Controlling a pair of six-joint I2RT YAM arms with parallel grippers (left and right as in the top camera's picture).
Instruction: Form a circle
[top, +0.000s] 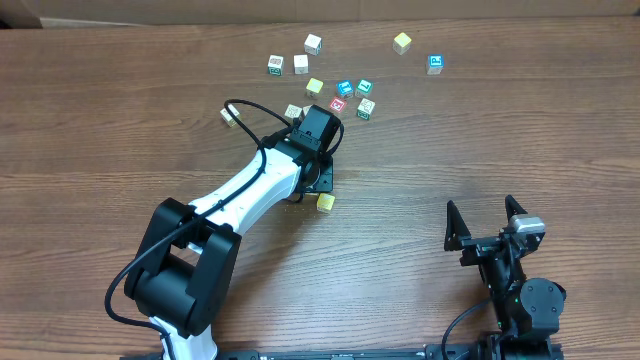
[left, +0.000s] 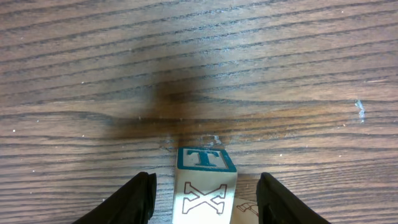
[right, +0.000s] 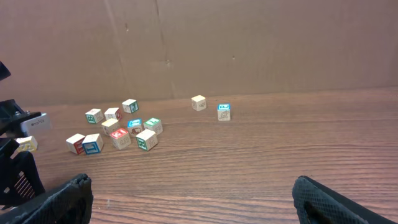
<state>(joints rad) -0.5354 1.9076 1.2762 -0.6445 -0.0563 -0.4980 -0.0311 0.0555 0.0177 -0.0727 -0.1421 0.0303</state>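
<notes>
At seven o'clock of the cube cluster (top: 345, 90), the left gripper (left: 206, 186) straddles an X-topped cube (left: 205, 160), jaws partly open, not touching; at four o'clock the right gripper (top: 480, 206) gapes empty.

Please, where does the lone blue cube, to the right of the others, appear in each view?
Overhead: blue cube at upper right.
Left wrist: not in it.
Right wrist: blue cube near the centre.
Shared landmark: the pale cube close on its left in both.
</notes>
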